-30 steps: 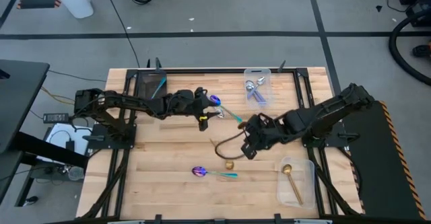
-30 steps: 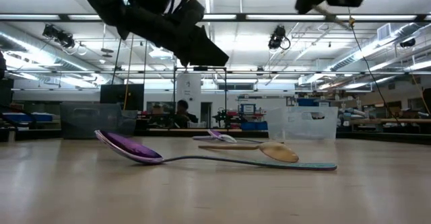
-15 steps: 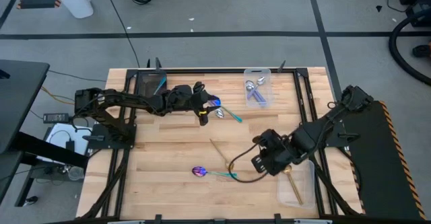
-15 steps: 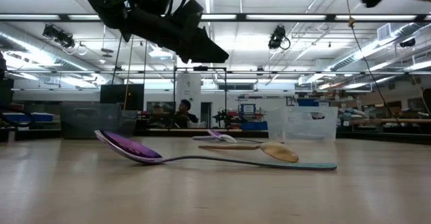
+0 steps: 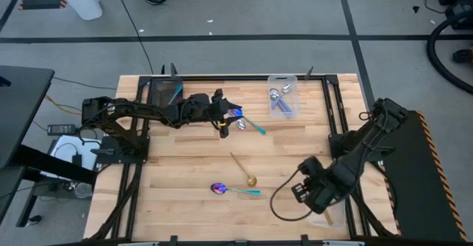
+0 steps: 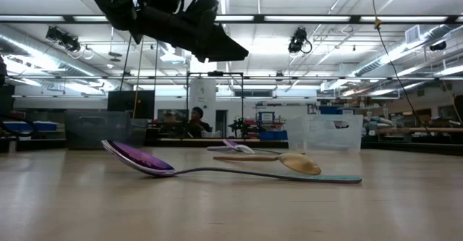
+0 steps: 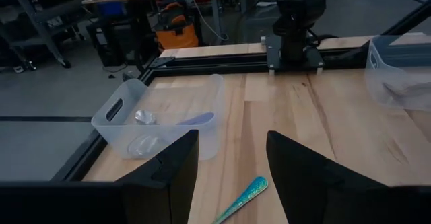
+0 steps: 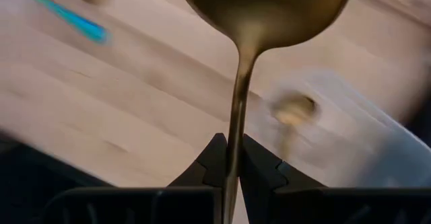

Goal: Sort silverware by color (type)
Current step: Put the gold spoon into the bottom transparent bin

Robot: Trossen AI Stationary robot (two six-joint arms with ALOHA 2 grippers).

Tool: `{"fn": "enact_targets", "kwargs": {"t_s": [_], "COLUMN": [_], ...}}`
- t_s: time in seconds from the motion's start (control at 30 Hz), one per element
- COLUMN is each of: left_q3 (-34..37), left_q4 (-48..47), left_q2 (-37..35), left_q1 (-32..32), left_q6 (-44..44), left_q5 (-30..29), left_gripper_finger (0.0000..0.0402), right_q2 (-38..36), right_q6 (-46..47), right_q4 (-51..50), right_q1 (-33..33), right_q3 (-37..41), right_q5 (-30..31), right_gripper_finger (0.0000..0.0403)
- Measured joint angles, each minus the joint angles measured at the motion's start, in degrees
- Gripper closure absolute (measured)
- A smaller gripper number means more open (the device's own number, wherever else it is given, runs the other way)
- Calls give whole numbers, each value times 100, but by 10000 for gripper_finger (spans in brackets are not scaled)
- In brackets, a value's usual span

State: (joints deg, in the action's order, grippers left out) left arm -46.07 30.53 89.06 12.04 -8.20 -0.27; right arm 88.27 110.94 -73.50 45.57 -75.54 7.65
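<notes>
My right gripper (image 5: pixel 314 193) hangs over the near-right clear bin (image 5: pixel 337 210), shut on a gold spoon (image 8: pixel 262 2). The right wrist view shows another gold spoon (image 8: pixel 295 108) lying in that bin. On the table lie a third gold spoon (image 5: pixel 244 170) and a purple-bowled spoon with a teal handle (image 5: pixel 233 190). My left gripper (image 5: pixel 229 120) is open at the far middle, above a second purple-and-teal spoon (image 5: pixel 247 123). That spoon's handle end (image 7: pixel 242 196) shows on the wood between the left gripper's fingers (image 7: pixel 168 173). My right gripper pinches the gold spoon's thin handle (image 8: pixel 234 140) between its two fingers, which point down. The spoon runs across the fingers, bowl away from the gripper, lifted clear above the bin.
A clear bin (image 5: pixel 283 95) at the far edge holds silver-bowled spoons with lavender handles and shows again in the left wrist view (image 7: pixel 161 126). A dark tray (image 5: pixel 165 91) sits at the far left. Black rails frame the wooden table (image 5: pixel 185 202).
My right gripper has carried the gold spoon from the table's middle toward the near right corner, sinking a little. It has rolled at the wrist and stands over the near-right bin. The spoons on the table have not moved.
</notes>
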Motion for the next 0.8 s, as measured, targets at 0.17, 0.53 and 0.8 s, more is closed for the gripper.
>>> {"fn": "enact_targets", "kwargs": {"t_s": [0.17,0.53,0.8], "left_q3": [0,1,-1], "left_q4": [-25,-31,-36], "left_q2": [0,0,0], "left_q1": [0,-3,-3], "left_q6": [1,-4,-5], "left_q5": [0,0,0], "left_gripper_finger": [219,219,219], "right_q2": [70,72,68], "right_q6": [741,1105,1305], "right_q4": [-45,1130,2239], "right_q1": [454,877,864], "right_q3": [294,1333,2129], "right_q5": [-363,-983,-1466], "right_gripper_finger": [371,372,373]}}
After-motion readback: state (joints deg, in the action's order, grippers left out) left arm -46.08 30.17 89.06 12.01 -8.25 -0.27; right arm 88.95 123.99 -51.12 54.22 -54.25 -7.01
